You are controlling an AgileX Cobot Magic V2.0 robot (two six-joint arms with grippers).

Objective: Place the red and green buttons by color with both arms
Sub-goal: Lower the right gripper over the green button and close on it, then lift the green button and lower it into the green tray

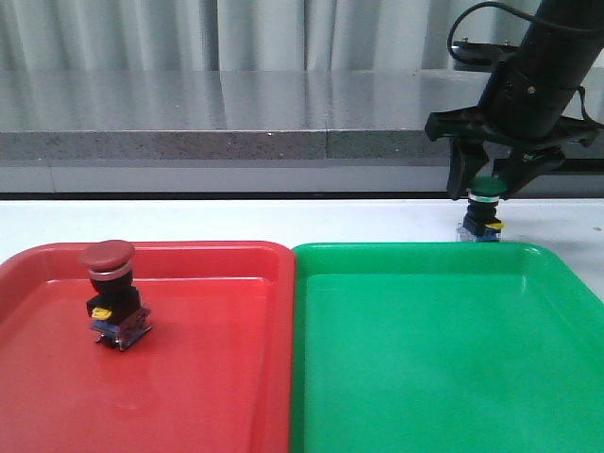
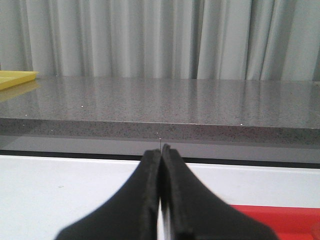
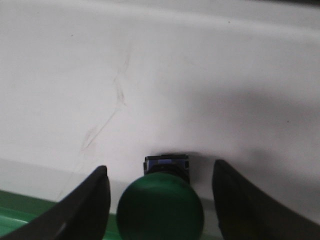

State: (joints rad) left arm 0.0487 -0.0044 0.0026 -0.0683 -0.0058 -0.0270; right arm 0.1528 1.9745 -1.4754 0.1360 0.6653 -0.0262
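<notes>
Right black claw gripper [image 1: 489, 189] hanging over the white tabletop [image 1: 236, 222] with fingers spread wide, nothing clamped. Small green-capped push-button with silver collar, black body and yellow tab [image 1: 485, 209] sitting upright directly below and between those fingers, on bare table just behind the far rim of the shiny green plastic tray [image 1: 444, 359], not inside it. Same story up close from the right wrist camera: round green cap [image 3: 160, 209] centred in the gap, one dark finger [image 3: 87, 207] on each side, a visible sliver of space between cap and each finger, so no contact as far as can be told. Blue-ish base of the button poking out past the cap, edge of the green tray showing just beside the finger on one side. Left black gripper [image 2: 161, 200] pinched fully together, fingers pressed flat against each other with nothing between them, floating above white table with a corner of the glossy red plastic tray [image 2: 280, 220] just beside it; not visible in the front camera at all. Dark-red mushroom-cap push-button [image 1: 113, 297] standing upright inside the red tray [image 1: 208, 377], well away from the right gripper, far over on the opposite side. Grey speckled counter ledge [image 1: 236, 142] and pale curtains [image 1: 236, 33] behind everything.
</notes>
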